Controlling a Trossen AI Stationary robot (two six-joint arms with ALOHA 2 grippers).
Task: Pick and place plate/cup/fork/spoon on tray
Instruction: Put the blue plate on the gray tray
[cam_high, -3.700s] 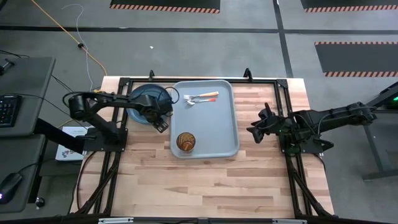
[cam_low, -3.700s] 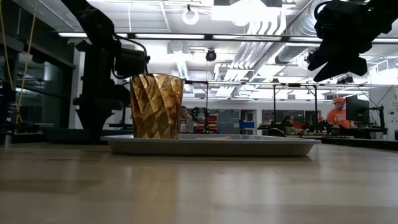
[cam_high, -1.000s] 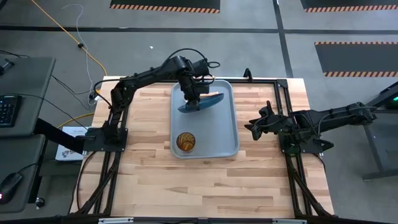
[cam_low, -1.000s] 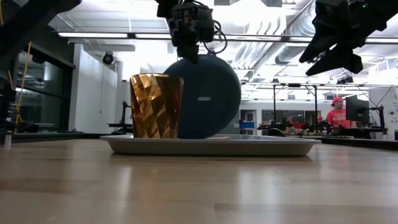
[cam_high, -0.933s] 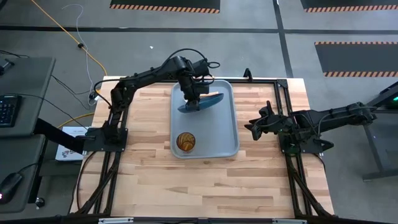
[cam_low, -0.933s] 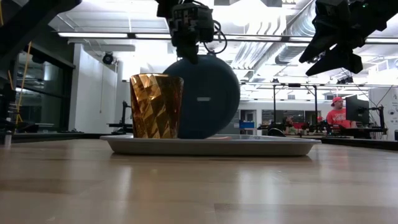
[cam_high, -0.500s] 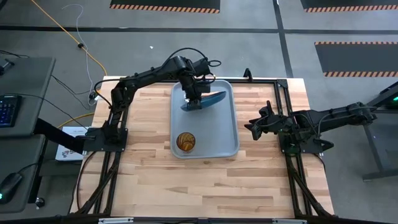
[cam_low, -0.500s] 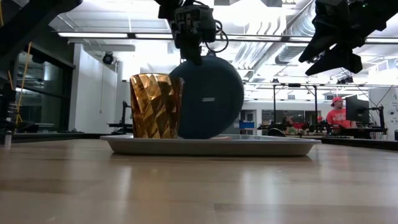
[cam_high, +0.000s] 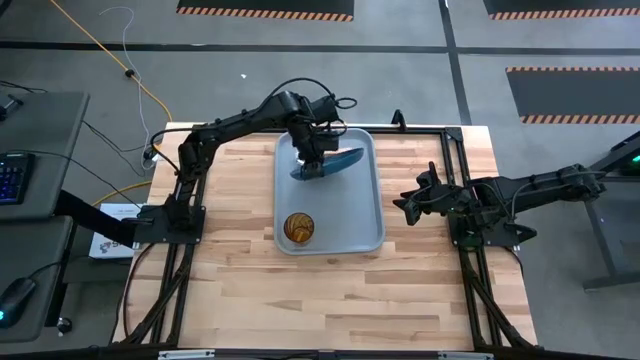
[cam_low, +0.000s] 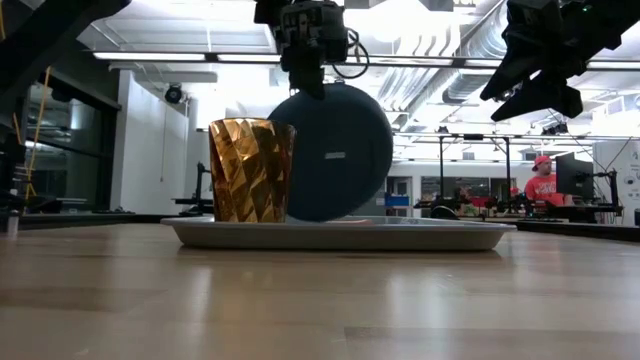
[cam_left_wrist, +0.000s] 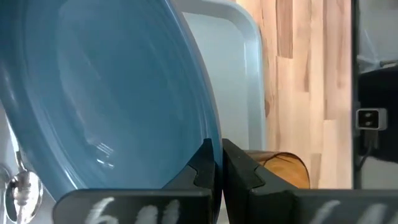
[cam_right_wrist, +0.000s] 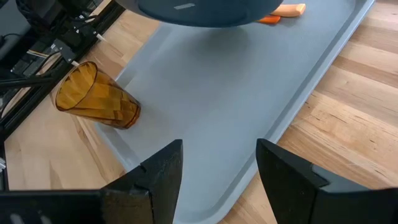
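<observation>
The dark teal plate (cam_low: 335, 155) stands almost on edge over the far half of the light grey-blue tray (cam_high: 365, 215). My left gripper (cam_high: 312, 152) is above it, shut on its rim. The amber cup (cam_high: 299, 228) stands upright on the tray's near left part. Behind the plate lie the spoon, its bowl (cam_left_wrist: 22, 186) showing, and the orange handle ends of the fork (cam_right_wrist: 291, 9) and spoon (cam_right_wrist: 268, 20). My right gripper (cam_high: 405, 207) hovers open beside the tray's right edge, with nothing between its fingers. My left gripper pinches the plate's rim (cam_left_wrist: 208, 140) at its upper edge, one finger on each face. The fingers (cam_low: 305, 75) come from above and point down. The plate hangs below them, nearly upright. The tray's lip hides whether its lower edge touches the tray.
A black frame (cam_high: 455, 150) runs round the wooden table top (cam_high: 330, 290), which is bare in its near half. Cables and a desk with a keyboard (cam_high: 10, 175) lie off the table's left. People sit far back in the room (cam_low: 545, 180).
My left gripper has closed on the plate, lifted it and carried it toward the table's right edge. The plate lay flat beside the tray's left edge and now hangs nearly upright over the tray. My right arm has kept still.
</observation>
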